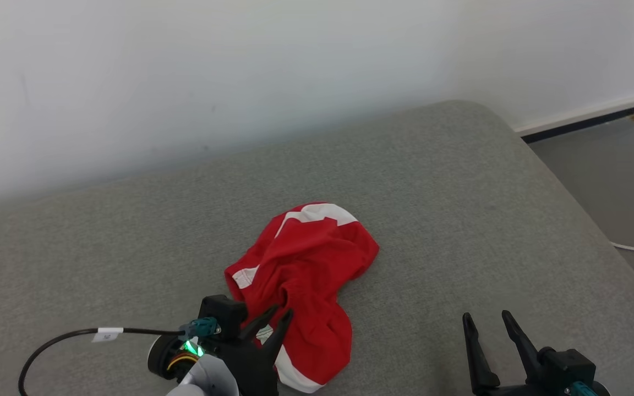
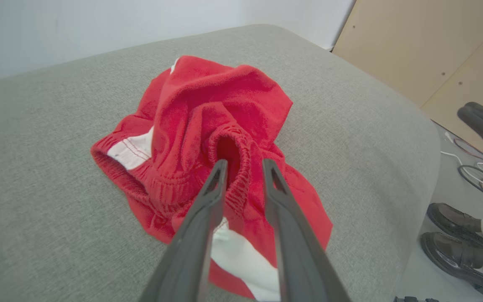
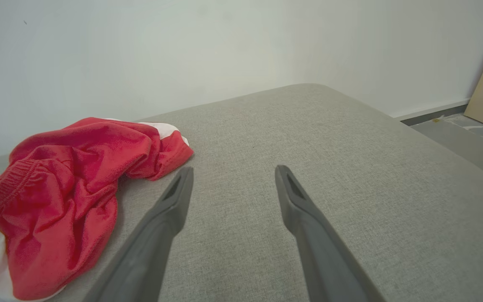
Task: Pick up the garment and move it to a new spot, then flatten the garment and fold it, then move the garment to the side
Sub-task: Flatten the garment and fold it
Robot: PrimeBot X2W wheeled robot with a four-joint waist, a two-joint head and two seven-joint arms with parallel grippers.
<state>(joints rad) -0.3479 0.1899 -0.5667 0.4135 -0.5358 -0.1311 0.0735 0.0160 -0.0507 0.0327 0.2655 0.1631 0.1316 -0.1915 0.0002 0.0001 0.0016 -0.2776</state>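
Garment [image 2: 224, 109] waistband fold sits between my left gripper's [image 2: 243, 161] half-closed fingers; pinched or not, I cannot tell. My right gripper [image 3: 233, 170] gapes wide, empty. Crumpled red shorts, white panels, heaped mid grey cushion [image 1: 460, 192]. White cable tag [image 1: 109, 334]: writing too small to read.

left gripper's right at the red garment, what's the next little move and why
Probably close the left gripper on the elastic waistband fold, then lift. Its fingers stand apart on either side of that raised ridge of the red garment, so a pinch there should catch cloth rather than the grey cushion.
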